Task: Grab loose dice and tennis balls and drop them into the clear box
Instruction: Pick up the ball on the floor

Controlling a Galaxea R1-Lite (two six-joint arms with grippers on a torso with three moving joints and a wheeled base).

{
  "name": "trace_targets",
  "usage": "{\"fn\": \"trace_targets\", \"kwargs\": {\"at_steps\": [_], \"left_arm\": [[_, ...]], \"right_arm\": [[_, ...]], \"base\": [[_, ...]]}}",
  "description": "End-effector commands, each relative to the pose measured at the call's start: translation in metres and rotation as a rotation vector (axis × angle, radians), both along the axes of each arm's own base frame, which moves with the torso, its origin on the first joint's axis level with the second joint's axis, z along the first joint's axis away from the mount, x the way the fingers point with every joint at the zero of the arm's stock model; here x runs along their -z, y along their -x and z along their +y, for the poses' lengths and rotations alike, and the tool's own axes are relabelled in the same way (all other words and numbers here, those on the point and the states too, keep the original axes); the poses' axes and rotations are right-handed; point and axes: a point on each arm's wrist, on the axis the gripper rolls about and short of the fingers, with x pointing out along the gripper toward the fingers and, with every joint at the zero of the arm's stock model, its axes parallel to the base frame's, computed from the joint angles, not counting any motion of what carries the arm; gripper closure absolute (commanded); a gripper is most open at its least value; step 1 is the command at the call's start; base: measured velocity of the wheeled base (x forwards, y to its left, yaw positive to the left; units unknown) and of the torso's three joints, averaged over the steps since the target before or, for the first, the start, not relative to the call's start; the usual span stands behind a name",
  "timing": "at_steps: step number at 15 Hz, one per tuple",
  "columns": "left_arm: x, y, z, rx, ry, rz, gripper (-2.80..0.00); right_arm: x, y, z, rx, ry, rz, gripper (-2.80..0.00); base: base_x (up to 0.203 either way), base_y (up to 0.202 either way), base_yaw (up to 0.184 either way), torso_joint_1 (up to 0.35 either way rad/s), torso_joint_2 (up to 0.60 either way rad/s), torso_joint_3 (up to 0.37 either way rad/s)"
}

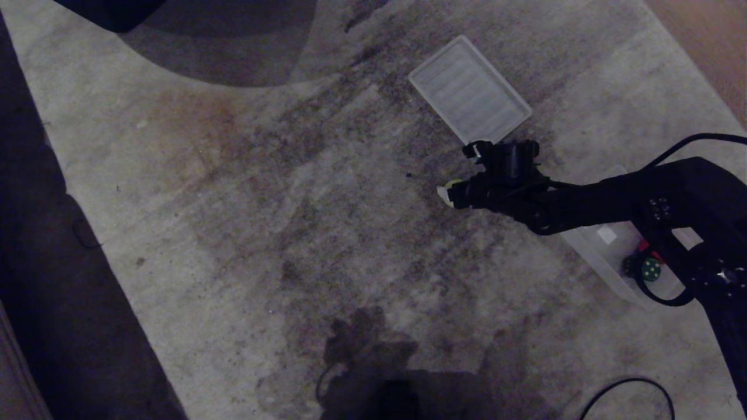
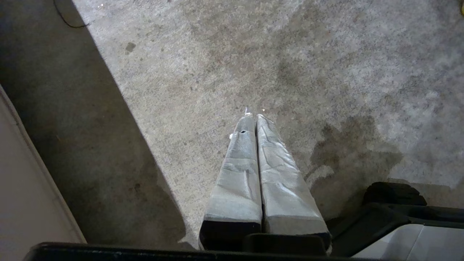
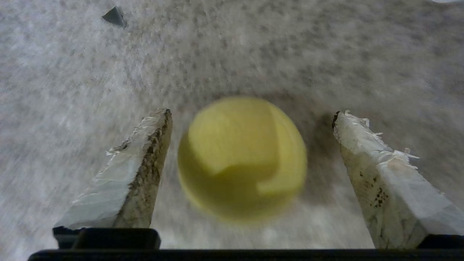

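Observation:
A yellow-green tennis ball [image 3: 242, 159] lies on the grey carpet between the fingers of my right gripper [image 3: 251, 112]. That gripper is open, with a gap on each side of the ball, and it touches neither finger. In the head view my right gripper [image 1: 448, 195] reaches leftward low over the carpet, and only a sliver of the ball [image 1: 452, 185] shows at its tip. The clear box [image 1: 589, 248] sits under my right arm, with a green dotted die [image 1: 651, 269] inside. My left gripper [image 2: 255, 115] hangs shut and empty over bare carpet.
The flat ribbed clear lid [image 1: 470, 90] lies on the carpet just beyond my right gripper. A black cable [image 1: 627, 386] loops at the near right. Dark bare floor [image 1: 35, 233] borders the carpet on the left. A small dark scrap [image 3: 114, 16] lies past the ball.

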Motion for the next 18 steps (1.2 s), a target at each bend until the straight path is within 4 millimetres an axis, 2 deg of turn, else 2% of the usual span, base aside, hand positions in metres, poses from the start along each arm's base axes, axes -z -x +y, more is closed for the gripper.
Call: {"fn": "trace_targets", "kwargs": {"at_steps": [1,3,7,8,15,18], "left_arm": [[0.0,0.0,0.0,-0.001,0.0,0.003,0.0],[0.0,0.0,0.0,-0.001,0.0,0.003,0.0],[0.0,0.0,0.0,-0.001,0.0,0.003,0.0],[0.0,0.0,0.0,-0.001,0.0,0.003,0.0],[0.0,0.0,0.0,-0.001,0.0,0.003,0.0],[0.0,0.0,0.0,-0.001,0.0,0.003,0.0]], "right_arm": [[0.013,-0.011,0.006,-0.002,-0.01,-0.031,-2.8],[0.014,-0.015,0.011,-0.011,-0.015,-0.049,-2.8],[0.021,-0.018,0.01,-0.005,-0.011,-0.044,-2.8],[0.021,-0.019,0.009,-0.003,-0.012,-0.047,0.0],[0.029,-0.021,0.012,0.008,0.016,-0.028,0.0],[0.025,-0.017,0.015,0.034,0.022,-0.032,0.0]], "base": [[0.0,0.0,0.0,0.0,0.0,0.0],[0.0,0.0,0.0,0.0,0.0,0.0],[0.0,0.0,0.0,0.0,0.0,0.0],[0.0,0.0,0.0,0.0,0.0,0.0],[0.0,0.0,0.0,0.0,0.0,0.0],[0.0,0.0,0.0,0.0,0.0,0.0]]}}
